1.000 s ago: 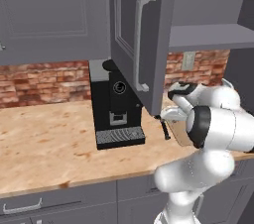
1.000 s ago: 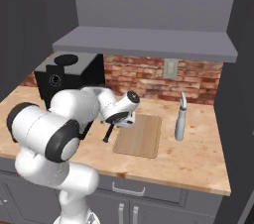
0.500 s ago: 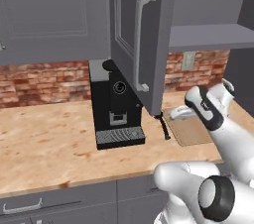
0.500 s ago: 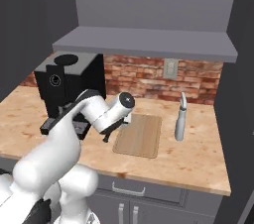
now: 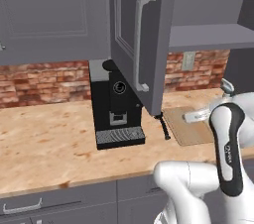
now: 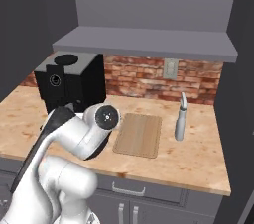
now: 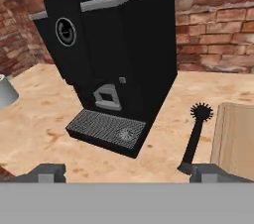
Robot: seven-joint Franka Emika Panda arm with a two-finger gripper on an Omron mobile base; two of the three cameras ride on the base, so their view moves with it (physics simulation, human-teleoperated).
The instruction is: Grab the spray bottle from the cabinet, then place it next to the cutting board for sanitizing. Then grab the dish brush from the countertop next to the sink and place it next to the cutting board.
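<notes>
Black coffee machine (image 7: 114, 64) stood on surface (image 5: 44, 143), just left of dish brush (image 7: 194, 136). Open cabinet door (image 5: 141, 34) hung over brush in left base view. Brush lay flat between machine and cutting board (image 6: 139, 134), just beside board's edge, apart from machine. Long axis ran along board's edge, bristle head toward brick wall (image 6: 144, 79), handle toward surface front. Spray bottle (image 6: 180, 122) stood upright just beyond board's far side, nozzle up. Gripper (image 7: 129, 173) spread wide, empty, high above surface before machine and brush.
</notes>
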